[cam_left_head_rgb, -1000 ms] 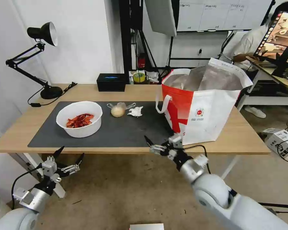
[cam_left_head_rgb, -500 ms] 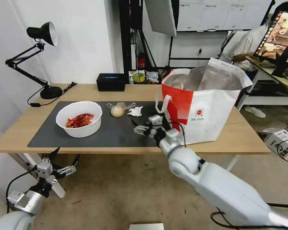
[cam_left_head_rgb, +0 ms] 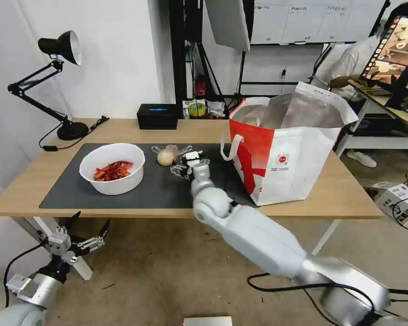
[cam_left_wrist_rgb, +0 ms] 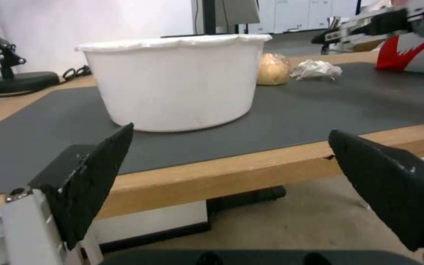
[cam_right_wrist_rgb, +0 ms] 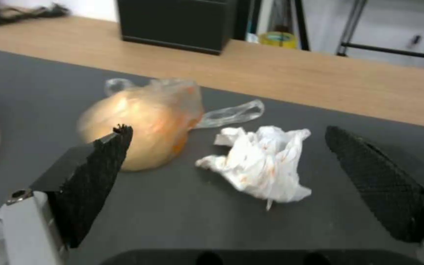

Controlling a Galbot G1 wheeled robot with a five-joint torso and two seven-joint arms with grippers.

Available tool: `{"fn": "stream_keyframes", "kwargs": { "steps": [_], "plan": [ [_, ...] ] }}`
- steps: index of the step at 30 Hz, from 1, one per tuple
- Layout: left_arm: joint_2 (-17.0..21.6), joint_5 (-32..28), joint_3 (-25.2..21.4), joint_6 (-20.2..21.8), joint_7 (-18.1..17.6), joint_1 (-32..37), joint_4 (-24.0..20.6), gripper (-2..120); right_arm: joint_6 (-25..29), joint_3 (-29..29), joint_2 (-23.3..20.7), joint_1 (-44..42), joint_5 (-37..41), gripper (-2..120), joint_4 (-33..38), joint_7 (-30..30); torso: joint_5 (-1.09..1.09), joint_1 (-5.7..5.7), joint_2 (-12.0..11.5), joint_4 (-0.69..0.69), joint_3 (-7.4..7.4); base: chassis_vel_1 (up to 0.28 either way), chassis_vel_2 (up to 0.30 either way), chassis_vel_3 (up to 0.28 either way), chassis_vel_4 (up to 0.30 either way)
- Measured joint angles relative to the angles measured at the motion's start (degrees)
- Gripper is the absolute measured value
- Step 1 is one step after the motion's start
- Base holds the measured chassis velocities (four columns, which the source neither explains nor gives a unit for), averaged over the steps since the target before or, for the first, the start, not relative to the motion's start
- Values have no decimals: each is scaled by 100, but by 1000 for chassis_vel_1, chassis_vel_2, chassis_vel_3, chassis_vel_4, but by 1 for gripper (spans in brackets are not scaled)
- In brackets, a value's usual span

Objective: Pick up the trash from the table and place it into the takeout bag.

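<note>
A crumpled white tissue lies on the dark mat of the table, next to a clear bag with a yellowish lump. My right gripper hovers open just in front of the tissue, its fingers spread to either side; in the head view it covers the tissue. The white bowl of red crayfish shells sits on the mat's left part. At the right stands the white-and-red takeout bag, mouth open. My left gripper is held open in front of the table's front edge.
A black tissue box stands at the table's back edge, with a tape roll to its right. A black desk lamp has its base and cord at the back left corner. The bag's loop handle hangs near my right arm.
My right arm has reached forward and left from the table's front edge, over the mat, up to the tissue. My left gripper has shifted slightly sideways, still open.
</note>
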Motion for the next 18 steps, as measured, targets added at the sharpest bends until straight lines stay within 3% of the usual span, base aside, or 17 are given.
{"fn": "stream_keyframes", "kwargs": {
  "steps": [8, 18],
  "plan": [
    [-132, 29, 47, -26, 21, -43, 76, 100, -172, 68, 324, 273, -9, 100, -731, 340, 0, 0, 0, 0, 0, 0, 0, 0, 0],
    [-70, 24, 121, -41, 29, -148, 146, 100, -257, 201, 560, 437, 123, 100, -1294, 306, 1, -1, 1, -1, 0, 0, 0, 0, 0]
  ]
}}
